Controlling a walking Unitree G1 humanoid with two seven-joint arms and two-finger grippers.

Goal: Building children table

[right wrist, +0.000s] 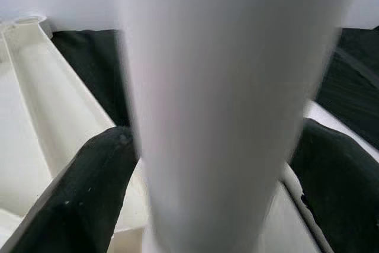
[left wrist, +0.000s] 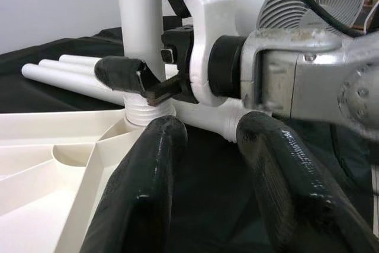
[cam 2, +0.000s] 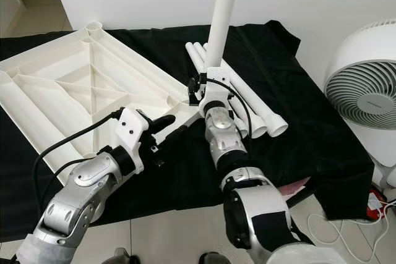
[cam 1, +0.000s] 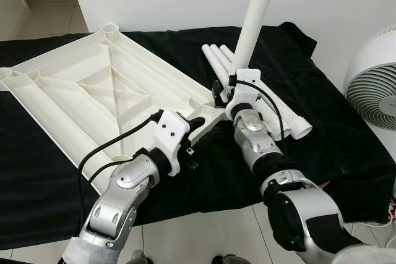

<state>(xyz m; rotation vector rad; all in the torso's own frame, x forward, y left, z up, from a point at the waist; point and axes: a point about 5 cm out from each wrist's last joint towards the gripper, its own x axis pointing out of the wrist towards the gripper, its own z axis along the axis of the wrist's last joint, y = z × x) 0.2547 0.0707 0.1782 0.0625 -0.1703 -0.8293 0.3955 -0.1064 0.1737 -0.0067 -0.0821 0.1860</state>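
The white tabletop (cam 1: 93,91) lies upside down on a black cloth (cam 1: 346,140), ribs facing up. One white table leg (cam 1: 257,17) stands upright at the tabletop's near right corner, its threaded end (left wrist: 144,111) sitting in the corner socket. My right gripper (cam 1: 230,85) is shut on this leg just above the socket; the right wrist view shows the leg (right wrist: 231,87) between both black fingers (right wrist: 89,194). My left gripper (cam 1: 198,129) hovers open just in front of the same corner, its fingers (left wrist: 160,146) pointing at the socket with nothing between them.
Three spare white legs (cam 2: 260,112) lie side by side on the cloth behind and to the right of the right gripper. A white fan (cam 1: 377,85) stands at the far right. Pale floor tiles run along the cloth's near edge.
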